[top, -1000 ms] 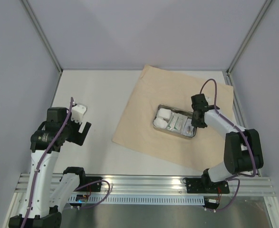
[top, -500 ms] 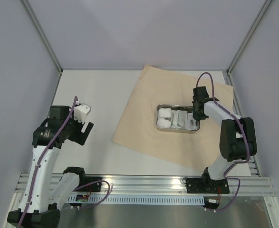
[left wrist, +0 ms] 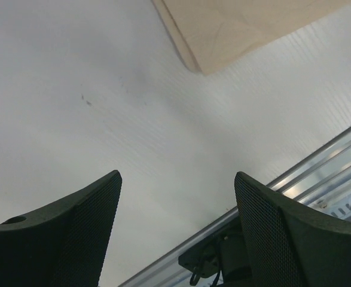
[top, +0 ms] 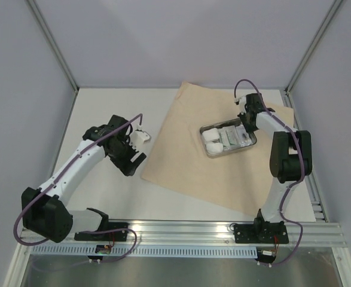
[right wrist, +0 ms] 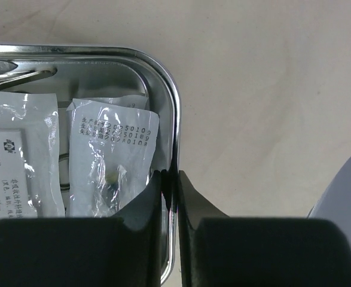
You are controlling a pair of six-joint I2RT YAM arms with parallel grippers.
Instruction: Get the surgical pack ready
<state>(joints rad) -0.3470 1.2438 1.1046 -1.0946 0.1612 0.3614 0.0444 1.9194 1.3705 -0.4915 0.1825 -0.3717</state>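
**Pinching the tray point(right wrist: 176, 125) by its rim with the right hand point(right wrist: 169, 179)**

Starting nearest the arm bases, showing an aluminium rail point(left wrist: 319, 179) along the edge of the white table point(left wrist: 103, 89). Hanging just past it over bare table with the left hand point(left wrist: 176, 185) spread wide, nothing between its mesh-faced fingers point(left wrist: 73, 233). Showing, just beyond those fingers, the near-left corner of the large tan wrap sheet point(left wrist: 223, 30), flat on the table and untouched by that hand. Carrying the small shiny steel tray near its middle, set askew to the table's edges. Holding white gauze pads point(top: 211, 143) at the tray's left end and clear printed packets point(right wrist: 112, 161) toward the right, with a steel instrument point(right wrist: 26, 73) partly tucked under them. Closing, at the tray's far right end, with the right hand's two dark fingers pressed onto either side of the thin rim, one inside the tray beside a packet, the other outside over the sheet.
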